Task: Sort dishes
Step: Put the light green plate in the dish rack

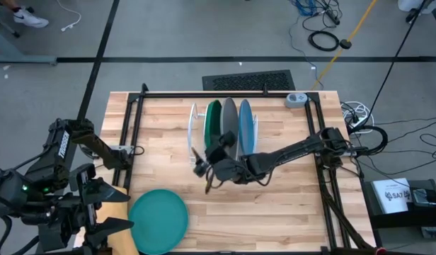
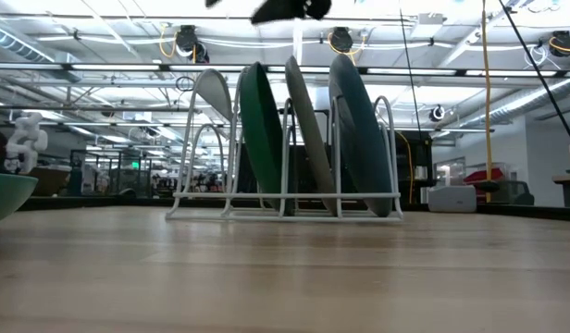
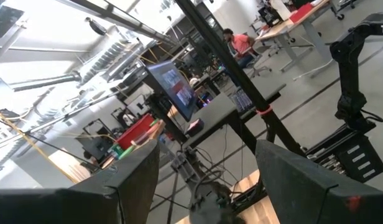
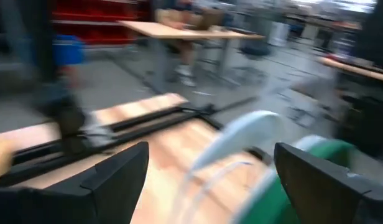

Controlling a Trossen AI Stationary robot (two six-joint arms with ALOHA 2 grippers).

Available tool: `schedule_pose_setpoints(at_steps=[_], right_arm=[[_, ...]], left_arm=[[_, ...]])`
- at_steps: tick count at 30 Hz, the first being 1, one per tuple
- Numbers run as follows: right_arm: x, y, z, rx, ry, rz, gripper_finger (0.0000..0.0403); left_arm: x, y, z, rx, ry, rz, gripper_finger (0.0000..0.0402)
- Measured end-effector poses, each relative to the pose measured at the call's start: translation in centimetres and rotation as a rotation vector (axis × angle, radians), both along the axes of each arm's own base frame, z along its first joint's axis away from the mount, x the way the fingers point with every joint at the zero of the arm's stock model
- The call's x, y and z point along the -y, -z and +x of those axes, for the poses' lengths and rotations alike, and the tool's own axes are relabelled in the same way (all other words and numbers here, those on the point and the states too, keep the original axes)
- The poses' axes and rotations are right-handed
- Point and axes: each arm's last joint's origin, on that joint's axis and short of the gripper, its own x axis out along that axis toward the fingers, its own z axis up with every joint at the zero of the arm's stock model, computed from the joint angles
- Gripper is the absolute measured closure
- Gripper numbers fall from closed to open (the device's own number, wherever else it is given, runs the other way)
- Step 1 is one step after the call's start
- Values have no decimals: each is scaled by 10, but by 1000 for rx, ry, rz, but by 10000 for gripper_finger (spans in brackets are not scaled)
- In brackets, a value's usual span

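Three dishes stand on edge in the slots of a white wire rack [image 1: 193,131] at the table's middle: a dark green plate [image 2: 262,129], a grey plate [image 2: 308,129] and a blue plate [image 2: 359,129]. A teal plate [image 1: 158,219] lies flat on the table near the front left. My right gripper [image 1: 202,173] hovers open just off the rack's near left corner, above the tabletop, holding nothing. Its wrist view shows the rack's white end loop [image 4: 241,134] and the green plate [image 4: 316,155] close ahead. My left gripper [image 1: 113,210] waits open, raised at the table's near left corner.
A yellow cloth [image 1: 108,211] shows under my left gripper at the near left edge. A black metal frame [image 1: 225,93] runs along the table's far, left and right sides. Bare wood [image 1: 274,219] lies between the rack and the near edge.
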Motion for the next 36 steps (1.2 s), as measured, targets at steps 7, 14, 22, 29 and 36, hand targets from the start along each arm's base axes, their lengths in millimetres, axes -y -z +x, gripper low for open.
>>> schedule_pose_setpoints(at_steps=[7,14,22,29,36], right_arm=[[-43,-10,-3,-37,-395,-128,73],[-82,13,-9,-162,-805,-117,86],[-105,32,-15,-228,-747,-105,90],[-119,28,-23,-218,-782,-114,90],[-124,27,-26,-198,-787,-110,90]], left_arm=[[0,2,0,-10,-3,-5,135],[0,12,3,-64,-37,-29,135],[-19,71,15,-382,-118,-303,135],[-7,154,29,-841,-358,-551,135],[42,250,60,-1155,-390,-573,135]])
